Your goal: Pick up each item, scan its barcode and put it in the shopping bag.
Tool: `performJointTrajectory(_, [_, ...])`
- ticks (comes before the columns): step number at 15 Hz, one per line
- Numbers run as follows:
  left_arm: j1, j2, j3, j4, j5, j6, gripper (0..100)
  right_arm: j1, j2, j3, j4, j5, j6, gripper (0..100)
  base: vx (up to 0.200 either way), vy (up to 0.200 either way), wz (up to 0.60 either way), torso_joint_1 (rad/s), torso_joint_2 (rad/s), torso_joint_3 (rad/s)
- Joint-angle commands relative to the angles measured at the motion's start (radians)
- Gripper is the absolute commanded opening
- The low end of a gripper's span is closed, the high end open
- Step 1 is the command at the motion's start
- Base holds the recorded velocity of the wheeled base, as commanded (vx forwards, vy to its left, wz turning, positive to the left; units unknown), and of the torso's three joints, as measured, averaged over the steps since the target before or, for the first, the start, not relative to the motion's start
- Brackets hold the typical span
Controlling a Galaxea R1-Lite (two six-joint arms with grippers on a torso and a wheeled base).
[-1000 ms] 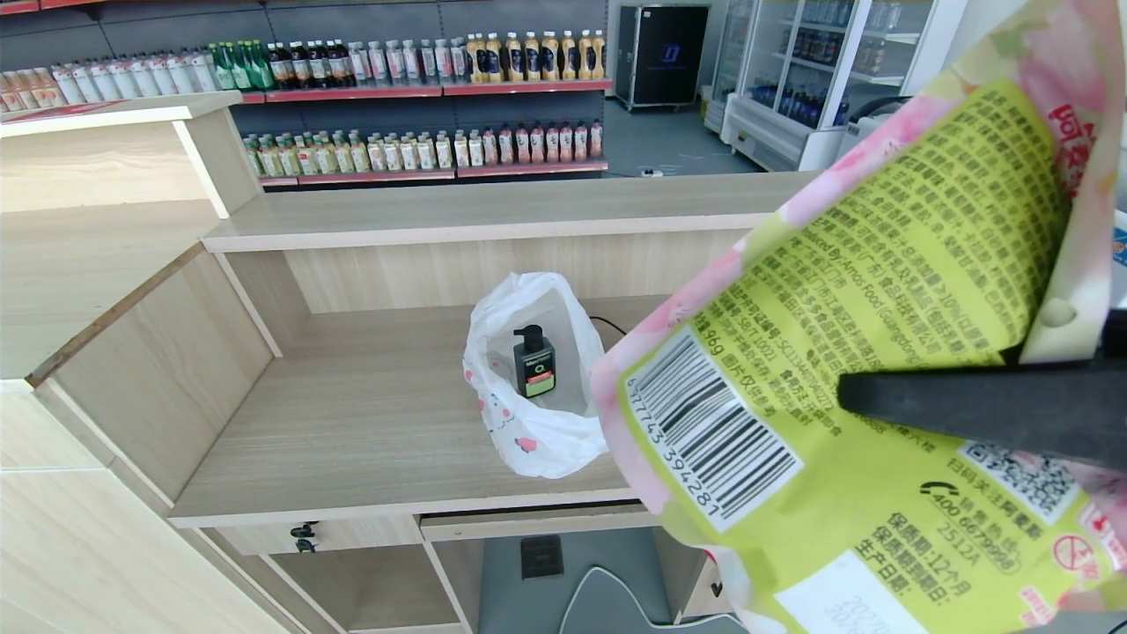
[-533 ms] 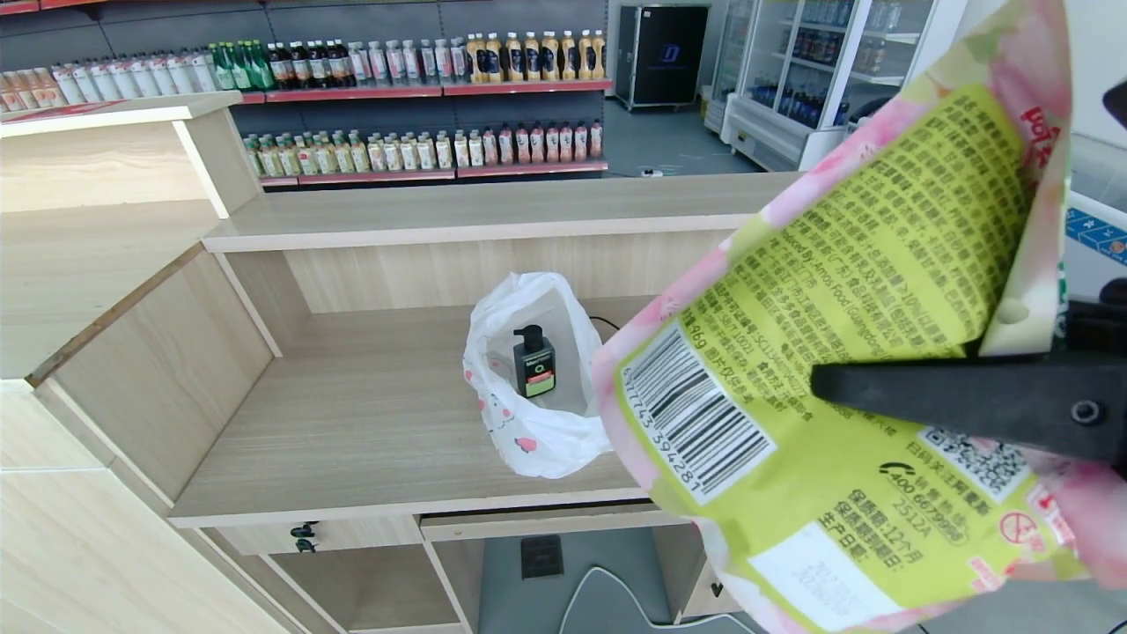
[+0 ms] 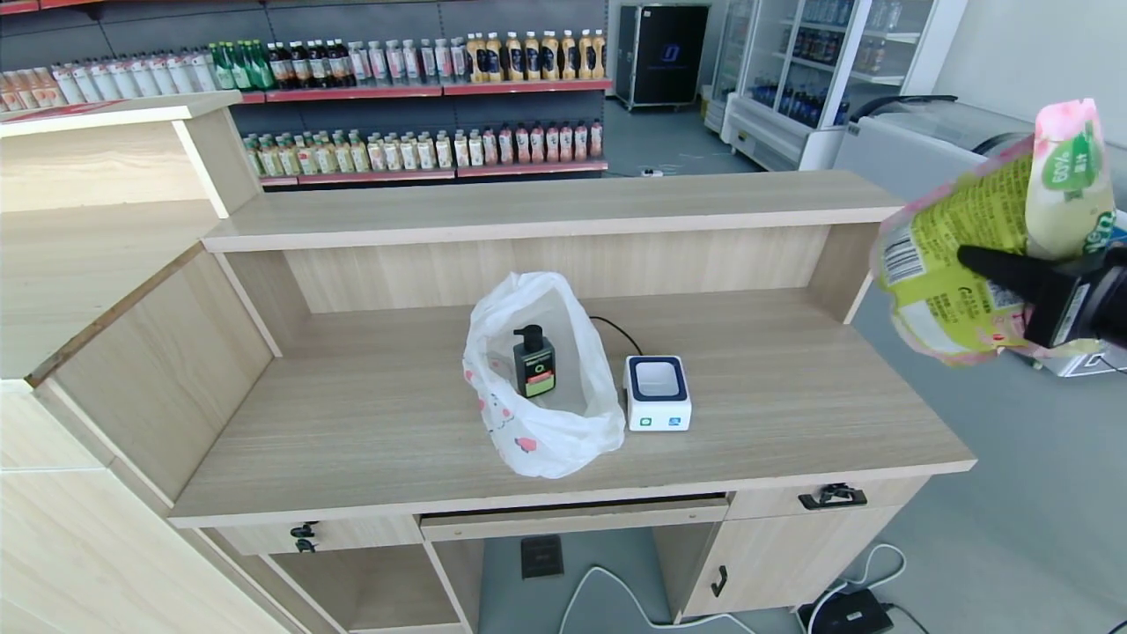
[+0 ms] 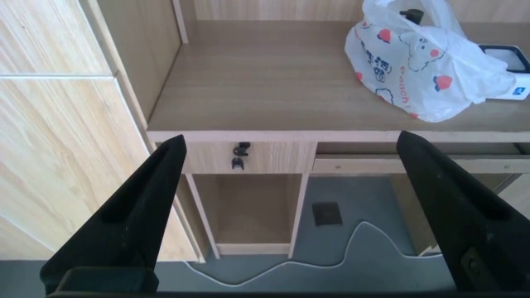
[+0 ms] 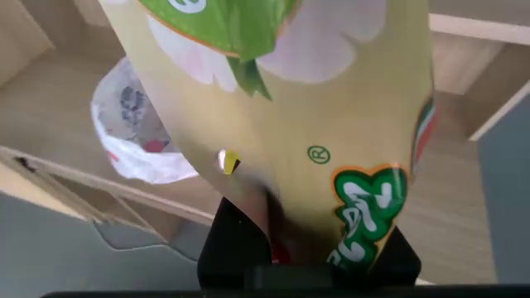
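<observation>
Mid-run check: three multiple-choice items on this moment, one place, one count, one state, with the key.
1. Where is the scanner relative to the shopping bag?
A. inside it
B. on the counter, at its right side
C. under the counter
2. How many items show inside the bag?
A. one
B. none
C. three
3. The right gripper is:
A. open, empty
B. resting on the counter
C. shut on the snack pouch
Key: 1 B, it stands beside the bag's right wall; 2 A, one dark pump bottle; 3 C, the pouch is clamped in the air beyond the counter's right end.
</observation>
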Motion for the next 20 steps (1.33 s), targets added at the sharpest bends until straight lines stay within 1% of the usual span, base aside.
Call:
performJointTrajectory(1, [0.000, 0.000, 0.000, 0.000, 0.000, -0.001, 100, -0.168, 0.159, 0.134, -0.228, -0.022, -0.093, 0, 0.000, 0.000, 0.00, 0.000, 0.00, 0.000])
performJointTrajectory(3, [0.000, 0.000, 0.000, 0.000, 0.000, -0.001, 100, -0.196, 0.210, 0.140, -0.332, -0.022, -0.175, 0, 0.000, 0.000, 0.00, 0.000, 0.00, 0.000])
performJointTrajectory(5, [0.000, 0.000, 0.000, 0.000, 0.000, -0.001, 100, -0.199, 0.234, 0.142, -0.358, -0.021, -0.217, 0, 0.000, 0.000, 0.00, 0.000, 0.00, 0.000])
performJointTrajectory(6, [0.000, 0.000, 0.000, 0.000, 0.000, -0.001, 100, -0.222, 0.243, 0.142, -0.347, -0.021, -0.292, 0, 0.000, 0.000, 0.00, 0.000, 0.00, 0.000])
performJointTrajectory(7, [0.000, 0.000, 0.000, 0.000, 0.000, -0.001, 100, -0.242, 0.246, 0.144, -0.343, -0.013, -0.356, 0, 0.000, 0.000, 0.60, 0.007, 0.00, -0.002])
performJointTrajectory(8, [0.000, 0.000, 0.000, 0.000, 0.000, -0.001, 100, -0.242, 0.246, 0.144, -0.329, -0.015, -0.383, 0, 0.000, 0.000, 0.60, 0.002, 0.01, 0.002])
performJointTrajectory(11, [0.000, 0.000, 0.000, 0.000, 0.000, -0.001, 100, -0.237, 0.239, 0.087, -0.185, -0.019, -0.462, 0, 0.000, 0.000, 0.60, 0.005, 0.00, 0.002])
performJointTrajectory(12, [0.000, 0.000, 0.000, 0.000, 0.000, -0.001, 100, -0.236, 0.240, 0.068, -0.163, -0.019, -0.488, 0, 0.000, 0.000, 0.60, 0.012, 0.00, -0.007])
performJointTrajectory(13, [0.000, 0.000, 0.000, 0.000, 0.000, -0.001, 100, -0.232, 0.248, 0.050, -0.153, -0.018, -0.556, 0, 0.000, 0.000, 0.60, 0.002, 0.01, -0.002])
performJointTrajectory(14, [0.000, 0.000, 0.000, 0.000, 0.000, -0.001, 100, -0.231, 0.249, 0.047, -0.154, -0.018, -0.568, 0, 0.000, 0.000, 0.60, 0.002, 0.00, 0.002])
performJointTrajectory(15, [0.000, 0.000, 0.000, 0.000, 0.000, -0.001, 100, -0.225, 0.286, 0.027, -0.157, 0.008, -0.651, 0, 0.000, 0.000, 0.60, 0.007, 0.00, 0.007])
performJointTrajectory(17, [0.000, 0.000, 0.000, 0.000, 0.000, -0.001, 100, -0.226, 0.338, 0.002, -0.168, 0.045, -0.777, 0, 0.000, 0.000, 0.00, 0.000, 0.00, 0.000])
performJointTrajectory(19, [0.000, 0.000, 0.000, 0.000, 0.000, -0.001, 100, -0.226, 0.400, 0.007, -0.265, 0.097, -0.857, 0, 0.000, 0.000, 0.00, 0.000, 0.00, 0.000])
performJointTrajectory(20, [0.000, 0.000, 0.000, 0.000, 0.000, -0.001, 100, -0.228, 0.420, 0.013, -0.278, 0.105, -0.889, 0, 0.000, 0.000, 0.00, 0.000, 0.00, 0.000])
